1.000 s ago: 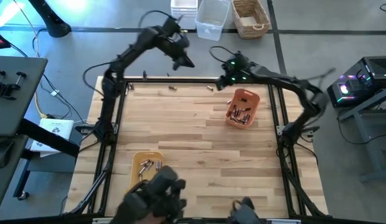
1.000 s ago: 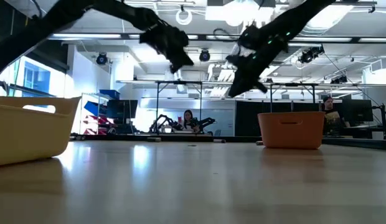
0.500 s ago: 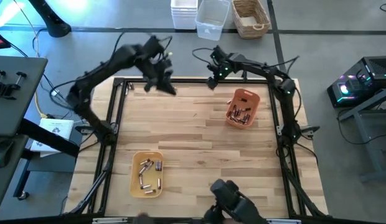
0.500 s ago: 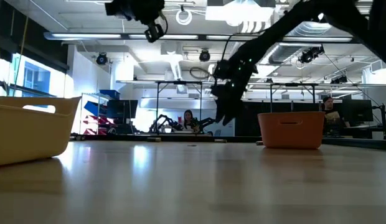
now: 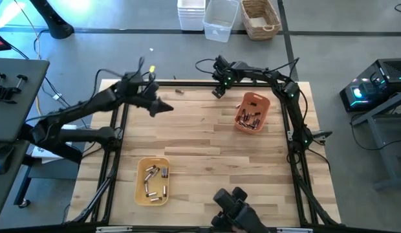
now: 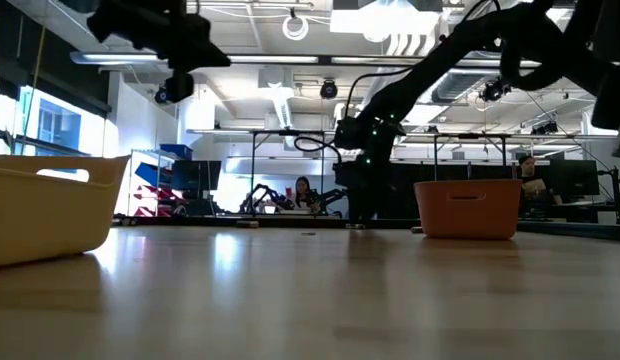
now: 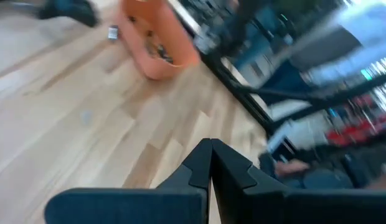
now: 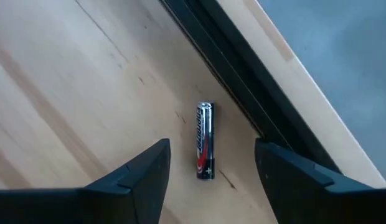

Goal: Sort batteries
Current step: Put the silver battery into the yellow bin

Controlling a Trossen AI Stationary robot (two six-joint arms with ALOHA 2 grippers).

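Dark fingers of the right gripper (image 8: 208, 171) stand wide apart, bracketing a single battery (image 8: 204, 141) that lies untouched on the wooden table (image 5: 200, 142) beside the black far-edge rail (image 8: 233, 74). The left gripper (image 7: 210, 163), fingers pressed together and empty, hangs over the table's far left. An orange tray (image 5: 252, 112) far right holds batteries; a yellow tray (image 5: 152, 181) near left holds several more. Only the right wrist view shows the lone cell clearly; the low view shows only the tray walls.
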